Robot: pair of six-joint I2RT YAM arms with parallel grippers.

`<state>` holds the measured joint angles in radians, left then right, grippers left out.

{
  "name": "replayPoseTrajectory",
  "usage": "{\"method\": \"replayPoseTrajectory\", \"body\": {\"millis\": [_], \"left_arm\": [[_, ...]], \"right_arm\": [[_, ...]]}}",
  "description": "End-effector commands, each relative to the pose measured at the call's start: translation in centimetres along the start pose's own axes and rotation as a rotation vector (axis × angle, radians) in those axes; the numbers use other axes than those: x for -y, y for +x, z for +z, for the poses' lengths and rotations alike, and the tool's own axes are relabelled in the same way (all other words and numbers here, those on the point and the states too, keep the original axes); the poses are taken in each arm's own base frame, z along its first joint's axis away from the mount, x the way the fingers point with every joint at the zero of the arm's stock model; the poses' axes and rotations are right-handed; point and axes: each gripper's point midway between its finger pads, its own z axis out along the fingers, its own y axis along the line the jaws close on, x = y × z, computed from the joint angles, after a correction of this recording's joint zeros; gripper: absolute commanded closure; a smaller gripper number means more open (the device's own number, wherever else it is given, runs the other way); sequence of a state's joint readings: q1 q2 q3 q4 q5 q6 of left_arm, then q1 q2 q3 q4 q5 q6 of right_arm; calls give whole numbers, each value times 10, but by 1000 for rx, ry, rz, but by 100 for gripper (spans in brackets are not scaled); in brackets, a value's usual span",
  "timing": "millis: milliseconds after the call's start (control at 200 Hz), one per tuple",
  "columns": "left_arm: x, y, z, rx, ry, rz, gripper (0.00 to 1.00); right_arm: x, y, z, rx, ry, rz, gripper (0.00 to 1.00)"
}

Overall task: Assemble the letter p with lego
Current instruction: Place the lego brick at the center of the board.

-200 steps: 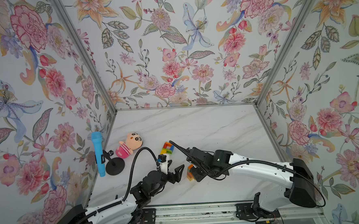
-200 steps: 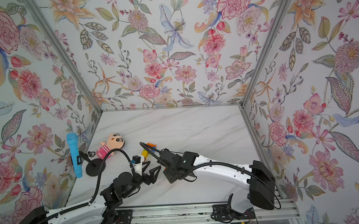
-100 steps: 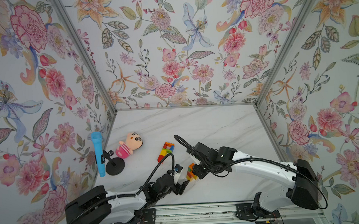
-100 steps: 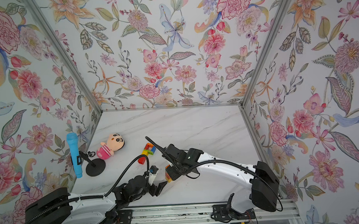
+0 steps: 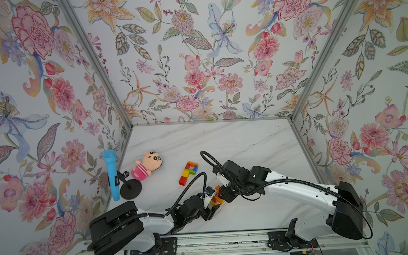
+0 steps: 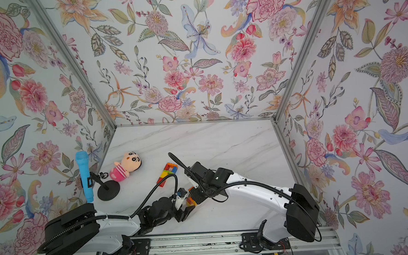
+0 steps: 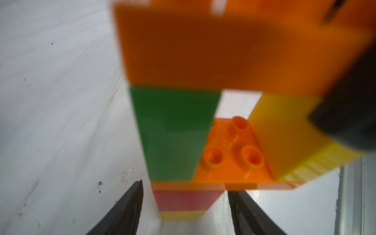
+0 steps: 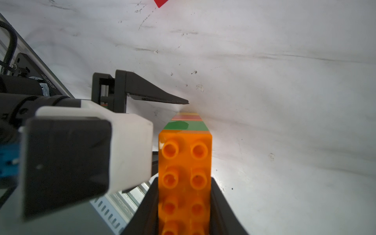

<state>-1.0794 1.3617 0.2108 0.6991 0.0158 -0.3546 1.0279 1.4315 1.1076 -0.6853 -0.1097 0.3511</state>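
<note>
Marble surface [image 5: 223,141], front edge: lego stack [image 7: 175,132] pinched at orange top by right tool [image 8: 184,179]; left tool [image 7: 184,186], newly brought from mid-surface, jaws spread but narrowing astride stem; two-handed hold likely next.

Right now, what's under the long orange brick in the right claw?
A green brick and a yellow brick, gap between them, then a second orange brick. Below, a red layer and a yellow layer are in plain view.

Your right tool [image 8: 184,181] is clamped on the lego [image 8: 185,154]. Your left tool [image 7: 184,187] faces it, jaws apart either side of the lego's end. Left arm [image 5: 155,221] and right arm [image 5: 297,190] stretch low, meeting mid-front.
</note>
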Motion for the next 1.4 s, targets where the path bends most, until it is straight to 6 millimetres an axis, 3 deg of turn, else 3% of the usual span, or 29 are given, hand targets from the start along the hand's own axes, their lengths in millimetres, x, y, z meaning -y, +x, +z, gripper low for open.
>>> {"method": "replayPoseTrajectory", "body": {"millis": [0, 280, 305, 791, 816, 1186, 1396], "left_arm": [[7, -12, 2, 38, 27, 13, 37], [6, -19, -4, 93, 53, 0, 43], [4, -7, -6, 69, 52, 2, 44], [6, 1, 0, 28, 64, 21, 58], [8, -11, 2, 54, 68, 22, 58], [8, -17, 3, 57, 56, 63, 67], [5, -33, -4, 104, 9, 146, 72]], "right_arm": [[3, 12, 0, -29, -23, -7, 82], [4, 19, 2, -55, -74, -41, 83], [5, 19, 1, -55, -77, -39, 83], [12, 22, -1, -58, -99, -11, 83], [13, 22, 0, -60, -98, -12, 83], [12, 26, 3, -96, -104, -6, 83], [12, 32, 8, -136, -102, 2, 83]]}}
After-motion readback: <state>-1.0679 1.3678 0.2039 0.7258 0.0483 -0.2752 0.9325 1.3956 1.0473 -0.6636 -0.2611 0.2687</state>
